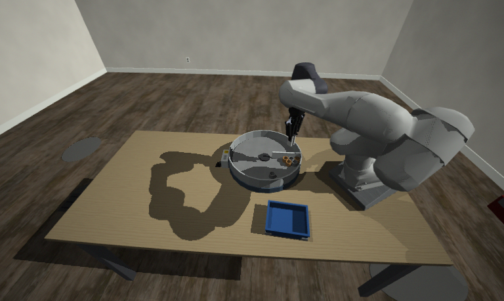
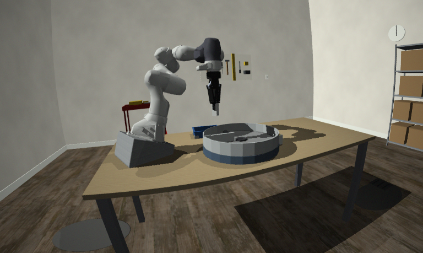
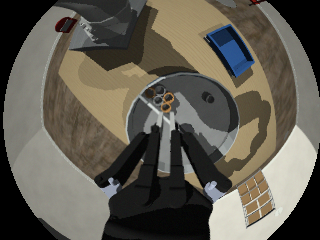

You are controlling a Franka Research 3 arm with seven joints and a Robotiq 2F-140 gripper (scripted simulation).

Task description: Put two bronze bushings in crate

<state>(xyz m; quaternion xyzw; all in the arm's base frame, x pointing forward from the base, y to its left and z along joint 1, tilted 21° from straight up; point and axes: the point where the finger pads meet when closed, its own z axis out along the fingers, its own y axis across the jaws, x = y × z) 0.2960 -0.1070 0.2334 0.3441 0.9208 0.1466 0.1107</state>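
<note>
The claw (image 1: 292,143) (image 2: 215,113) (image 3: 166,118) hangs above the turning table (image 1: 256,183) (image 2: 243,149) (image 3: 212,135), nearly closed and holding nothing; bronze bushings (image 1: 289,164) (image 3: 173,96) cluster with grey ones beside the thin bar (image 1: 284,154) (image 3: 155,109), while the blue crate (image 1: 282,218) (image 2: 199,132) (image 3: 230,50) sits on the bench (image 1: 111,208) (image 2: 186,177) (image 3: 175,30), bare inside

Tabletop (image 1: 126,223) (image 2: 149,181) (image 3: 107,107): rectangular, pale wood grain | directly upon it: arm's grey base (image 1: 365,204) (image 2: 124,150) (image 3: 80,46); round turning table (image 1: 264,184) (image 2: 240,150) (image 3: 235,135); blue crate (image 1: 287,218) (image 2: 198,132) (image 3: 231,50), set apart
</note>
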